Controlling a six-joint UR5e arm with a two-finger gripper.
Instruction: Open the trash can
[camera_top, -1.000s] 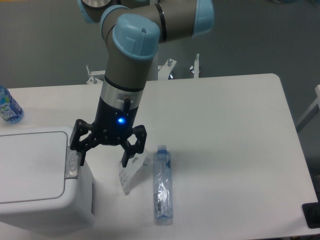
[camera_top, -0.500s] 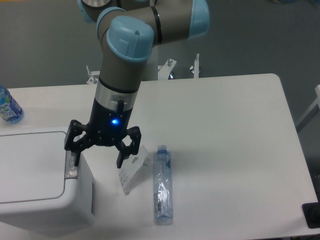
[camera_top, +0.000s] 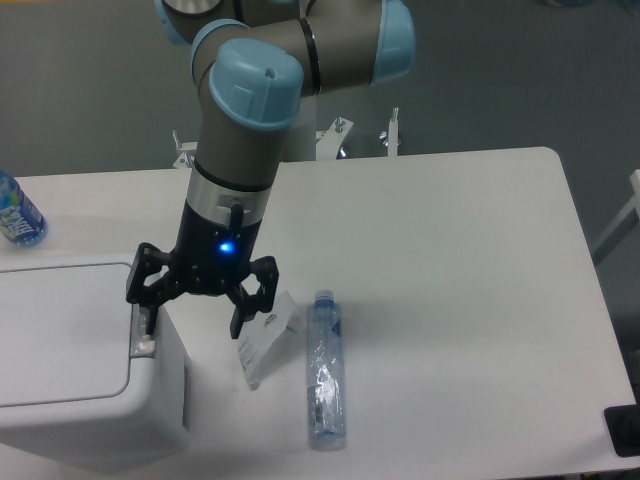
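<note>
My fingers (camera_top: 143, 317) are spread wide, holding nothing; one black tip sits right at the grey push-button strip (camera_top: 143, 332), contact looks likely but I can't confirm it, the other tip hangs off to the side over the counter (camera_top: 450, 260). My gripper (camera_top: 193, 312) is black, angular, with a blue light lit on its body. Above it the wrist is a grey cylinder with pale blue rounded caps, coming down steeply from the top of the view.

The trash can (camera_top: 85, 370) is at the front-left corner of the counter, cut off by the left edge. White smooth plastic, boxy, rounded corners. Flat rectangular lid (camera_top: 60, 330) faces up and lies closed, flush. The button strip runs along the lid's right edge, so the can's front faces toward the middle of the counter; long axis can't be judged since the can is cropped.

Just right of the can, a small white crumpled wrapper (camera_top: 262, 345) with dark print stands tilted on the counter under my free finger. Beside it a clear plastic bottle (camera_top: 325, 368) lies on its side, long axis running front to back, blue cap end away from the camera. Another blue-labelled bottle (camera_top: 14, 212) is at the far left edge, behind the can. Counter top is plain white, matte, rounded far-right corner.
</note>
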